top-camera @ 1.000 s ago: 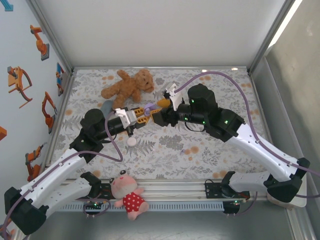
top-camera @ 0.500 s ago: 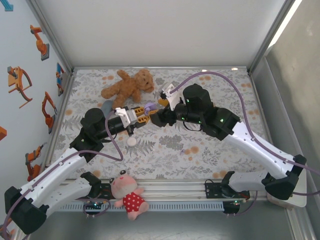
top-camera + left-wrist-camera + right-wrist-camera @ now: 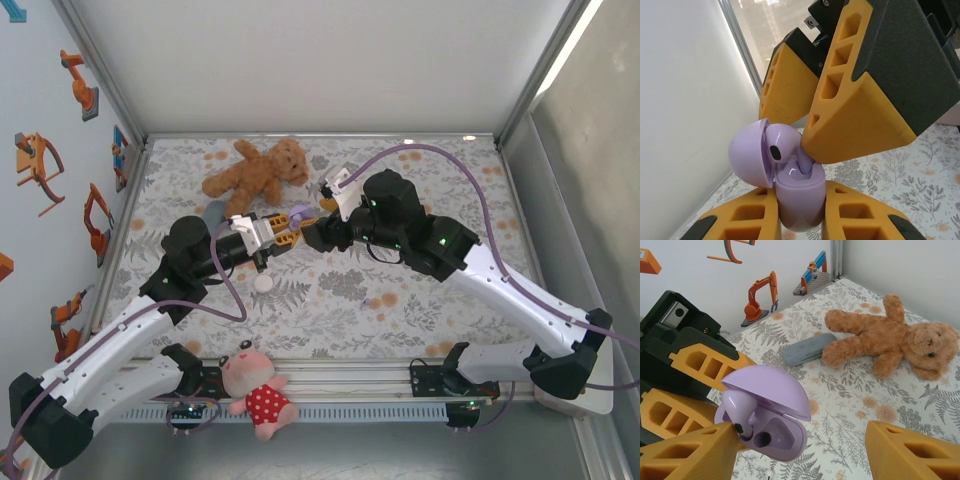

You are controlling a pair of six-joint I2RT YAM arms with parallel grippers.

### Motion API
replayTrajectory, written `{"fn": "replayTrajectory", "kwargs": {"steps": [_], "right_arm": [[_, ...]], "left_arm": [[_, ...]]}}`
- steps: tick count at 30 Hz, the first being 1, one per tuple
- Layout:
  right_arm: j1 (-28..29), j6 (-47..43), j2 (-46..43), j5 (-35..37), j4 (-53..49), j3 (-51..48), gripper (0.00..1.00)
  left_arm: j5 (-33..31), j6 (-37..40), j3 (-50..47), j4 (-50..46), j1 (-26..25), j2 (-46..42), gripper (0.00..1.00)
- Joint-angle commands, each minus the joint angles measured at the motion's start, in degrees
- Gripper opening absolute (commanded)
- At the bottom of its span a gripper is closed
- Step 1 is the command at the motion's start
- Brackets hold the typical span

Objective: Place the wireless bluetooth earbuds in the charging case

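1. While the purple earbud (image 3: 781, 146) stands stem-down in one well of the charging case (image 3: 799, 197), its head sits above the case rim. Judge it entered but not fully seated.
2. The lid (image 3: 767, 390) is hinged open. The second well (image 3: 762, 439) beside the bud looks bare, with a dark hole showing in it.
3. The case is held clear of the patterned cloth (image 3: 850, 390), over the middle of the table, slightly left of centre and just on the near side of the teddy bear (image 3: 890, 340).
4. Left gripper (image 3: 800, 212): narrow, clamped on the lower body of the case with one finger on each side. The case opening faces up.
5. Right gripper (image 3: 800, 432): spread wide and carrying nothing. One fingertip (image 3: 715, 440) lies against the head of the bud, or just beside it. The left wrist view suggests contact, but this cannot be confirmed.
6. Progress, as a judgement:
   - Done: case lifted, opened and steadied; one bud placed in its well.
   - Left: press that bud down until it is flush, then load the bare well with a second bud.
7. A grey pouch (image 3: 802, 351) lies just left of the bear.
8. A pale round item (image 3: 263, 283) rests on the cloth on the near side of the left gripper. It is too small to tell whether it is a bud or a case.
9. A doll (image 3: 255, 385) lies at the near edge.
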Motion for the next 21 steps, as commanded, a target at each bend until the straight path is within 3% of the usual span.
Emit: {"fn": "replayTrajectory", "kwargs": {"steps": [1, 13, 21], "right_arm": [[0.1, -0.3, -1.4, 2.2, -0.1, 0.5, 0.66], [0.1, -0.6, -4.5, -2.4, 1.2, -1.8, 0.68], [0.1, 0.9, -6.7, 2.1, 2.4, -2.6, 0.70]], "left_arm": [[1.5, -0.2, 2.1, 0.7, -0.2, -0.4, 0.00], [0.5, -0.9, 1.7, 1.6, -0.2, -0.5, 0.00], [-0.3, -3.0, 0.3, 3.5, -0.2, -0.7, 0.00]]}}
